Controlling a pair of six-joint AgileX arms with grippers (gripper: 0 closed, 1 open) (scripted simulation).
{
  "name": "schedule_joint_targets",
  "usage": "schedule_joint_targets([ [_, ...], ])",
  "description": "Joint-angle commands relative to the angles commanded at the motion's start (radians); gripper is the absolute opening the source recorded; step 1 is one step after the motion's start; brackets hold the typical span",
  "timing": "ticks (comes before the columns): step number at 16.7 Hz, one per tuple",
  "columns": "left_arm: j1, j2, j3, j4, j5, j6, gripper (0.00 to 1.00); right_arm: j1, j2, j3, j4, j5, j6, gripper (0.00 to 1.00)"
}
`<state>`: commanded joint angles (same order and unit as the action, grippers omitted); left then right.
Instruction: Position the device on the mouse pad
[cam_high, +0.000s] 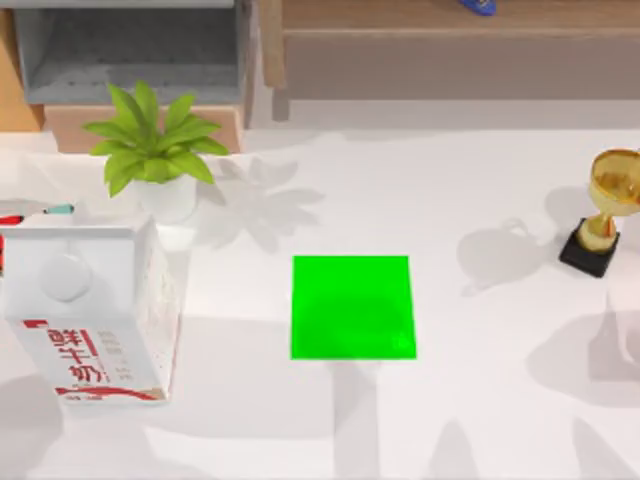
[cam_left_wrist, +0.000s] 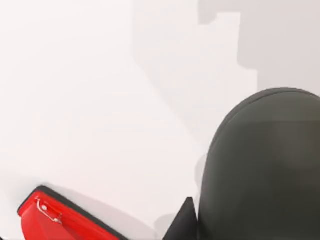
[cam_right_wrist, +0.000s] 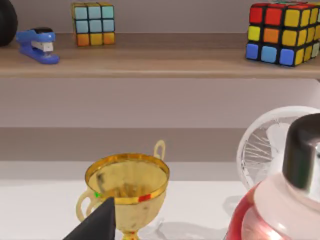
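Grey, matte: device (cam_left_wrist: 260, 170), hard beside my left fingers (cam_left_wrist: 184, 225), off the pad (cam_high: 352, 306), probably to its left. Pad bare. Left grip state: cannot tell.

One rounded end shows; the long axis runs out of view, heading unclear.

Risks:
- The carton (cam_high: 90, 310), left of the pad, gets clipped in transit.
- A skewed set-down overhangs the pad's edge.

Right arm idle, right of the pad.

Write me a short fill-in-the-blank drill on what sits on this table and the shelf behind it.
1. The mouse pad is a flat square coloured ____.
2. In the top view, the milk carton stands to the pad's ____.
3. The gold trophy stands on a ____ base.
4. On the shelf, the stapler is coloured ____.

Missing words: green; left; black; blue
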<state>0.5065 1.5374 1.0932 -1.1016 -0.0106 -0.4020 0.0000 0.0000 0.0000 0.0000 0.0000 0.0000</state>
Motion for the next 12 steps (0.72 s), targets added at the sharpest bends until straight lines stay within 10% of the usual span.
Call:
schedule_joint_targets([
  [6, -0.031, 0.001, 0.044, -0.009, 0.006, 0.096, 0.0, 0.0, 0.0, 0.0, 0.0, 0.0, 0.0, 1.0],
  [12, -0.186, 0.01, 0.229, -0.057, 0.03, 0.523, 0.0, 0.0, 0.0, 0.0, 0.0, 0.0, 0.0, 1.0],
])
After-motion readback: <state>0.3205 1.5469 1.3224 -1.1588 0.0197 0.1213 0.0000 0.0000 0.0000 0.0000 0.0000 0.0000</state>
